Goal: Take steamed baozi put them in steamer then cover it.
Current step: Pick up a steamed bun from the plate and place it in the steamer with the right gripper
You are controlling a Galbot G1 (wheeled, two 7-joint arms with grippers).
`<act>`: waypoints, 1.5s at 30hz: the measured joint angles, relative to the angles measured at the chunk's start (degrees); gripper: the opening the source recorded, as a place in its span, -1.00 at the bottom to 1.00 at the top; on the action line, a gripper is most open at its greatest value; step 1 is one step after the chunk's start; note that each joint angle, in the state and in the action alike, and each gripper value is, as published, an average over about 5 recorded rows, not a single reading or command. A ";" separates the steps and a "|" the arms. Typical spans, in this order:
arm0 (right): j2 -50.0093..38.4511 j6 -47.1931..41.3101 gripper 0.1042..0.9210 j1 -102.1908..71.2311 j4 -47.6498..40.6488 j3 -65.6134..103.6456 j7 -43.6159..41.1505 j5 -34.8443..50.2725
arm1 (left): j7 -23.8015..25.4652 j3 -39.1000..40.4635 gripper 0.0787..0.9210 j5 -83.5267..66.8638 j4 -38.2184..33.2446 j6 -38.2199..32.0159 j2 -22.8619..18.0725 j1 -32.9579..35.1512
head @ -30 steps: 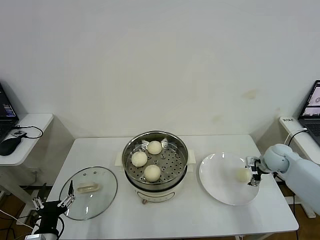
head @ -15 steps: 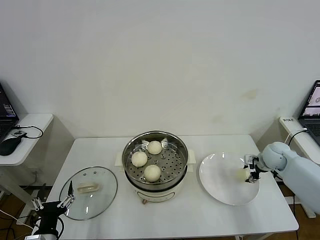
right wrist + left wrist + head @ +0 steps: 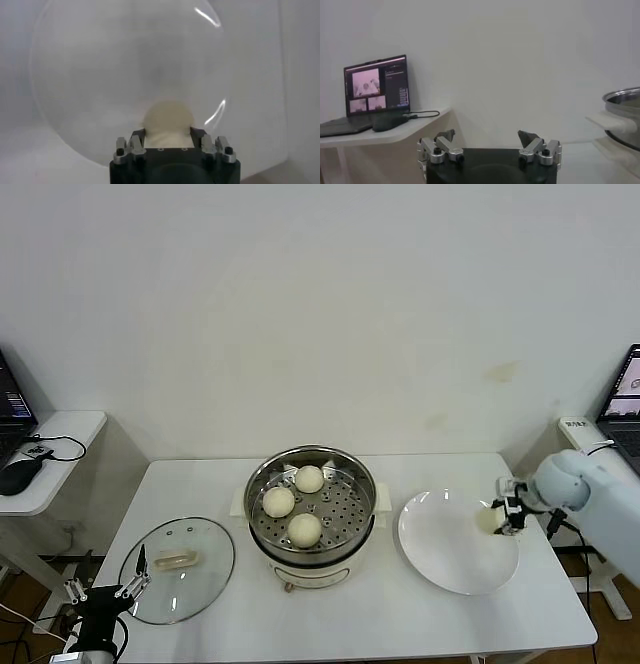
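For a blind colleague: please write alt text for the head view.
The right gripper grips the last baozi over a white plate. Three baozi sit in the open steamer; the glass lid lies by the open left gripper.

Head view: high, looking forward and down across the white table [image 3: 400, 624] to the back wall; steamer [image 3: 311, 502] central, plate [image 3: 440, 554] to its right. Left wrist view: low, near table level, facing sideways past the left gripper [image 3: 489, 145] toward a laptop [image 3: 376, 85]; steamer rim [image 3: 622, 96] shared with head view. Right wrist view: close above the plate [image 3: 100, 75], facing down; plate shared with head view.
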 measured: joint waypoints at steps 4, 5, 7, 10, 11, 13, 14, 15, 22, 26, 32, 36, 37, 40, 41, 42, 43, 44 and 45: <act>-1.38 -2.13 0.20 7.95 3.92 -5.67 0.44 5.18 | 0.04 0.07 0.77 0.04 -0.20 0.18 0.17 -0.28; -1.55 -2.78 0.20 10.20 4.98 -7.34 0.66 6.66 | 0.05 0.09 0.77 0.05 -0.24 0.20 0.20 -0.29; -1.72 -4.21 0.21 14.92 7.19 -10.89 1.26 9.86 | 0.06 0.17 0.77 0.06 -0.27 0.20 0.30 -0.29; -1.34 -6.68 0.22 21.79 10.49 -16.19 2.62 15.02 | 0.06 0.37 0.77 0.07 -0.25 0.17 0.39 -0.34; -1.02 -7.60 0.22 23.94 11.56 -17.87 3.23 16.85 | 0.06 0.44 0.77 0.08 -0.24 0.16 0.40 -0.38; -0.02 -9.47 0.22 27.81 13.47 -20.98 4.68 20.58 | 0.06 0.55 0.77 0.07 -0.27 0.15 0.39 -0.42; 0.67 -10.40 0.22 29.54 14.30 -22.43 5.52 22.48 | 0.06 0.57 0.77 0.07 -0.30 0.15 0.38 -0.43; 1.45 -11.27 0.22 31.08 14.99 -23.77 6.40 24.34 | 0.06 0.56 0.77 0.06 -0.34 0.15 0.36 -0.43; 8.88 -15.70 0.24 38.05 17.26 -31.29 13.09 35.62 | 0.02 -0.18 0.77 0.03 -0.55 -0.02 0.11 -0.35; 13.32 -17.25 0.24 39.69 17.14 -34.10 16.62 40.00 | 0.00 -0.64 0.77 0.02 -0.58 -0.09 -0.08 -0.38; 18.77 -18.73 0.24 40.13 16.24 -37.44 21.04 43.76 | -0.01 -0.91 0.77 0.00 -0.69 -0.10 -0.37 -0.77; 21.28 -19.30 0.24 39.55 15.36 -38.99 23.22 44.78 | -0.02 -0.90 0.77 -0.01 -0.59 -0.10 -0.48 -1.06; 21.82 -19.41 0.24 39.31 15.10 -39.22 23.63 44.90 | -0.01 -0.90 0.77 -0.02 -0.54 -0.10 -0.46 -1.10; 23.28 -19.70 0.25 38.40 14.18 -39.64 24.60 44.99 | -0.01 -0.91 0.77 -0.06 -0.37 -0.13 -0.39 -1.23; 23.68 -19.78 0.25 38.05 13.86 -39.76 24.84 44.96 | -0.01 -0.92 0.77 -0.07 -0.31 -0.14 -0.36 -1.25; 24.01 -19.86 0.25 37.69 13.56 -39.88 25.04 44.89 | -0.01 -0.93 0.77 -0.08 -0.25 -0.15 -0.32 -1.27; 24.28 -19.94 0.25 37.33 13.30 -40.03 25.21 44.79 | -0.01 -0.94 0.77 -0.09 -0.20 -0.16 -0.29 -1.28; 24.48 -20.01 0.25 36.99 13.10 -40.20 25.34 44.65 | -0.01 -0.95 0.77 -0.10 -0.15 -0.18 -0.26 -1.29; 24.63 -20.08 0.25 36.68 12.95 -40.38 25.45 44.50 | -0.01 -0.96 0.77 -0.11 -0.08 -0.19 -0.24 -1.31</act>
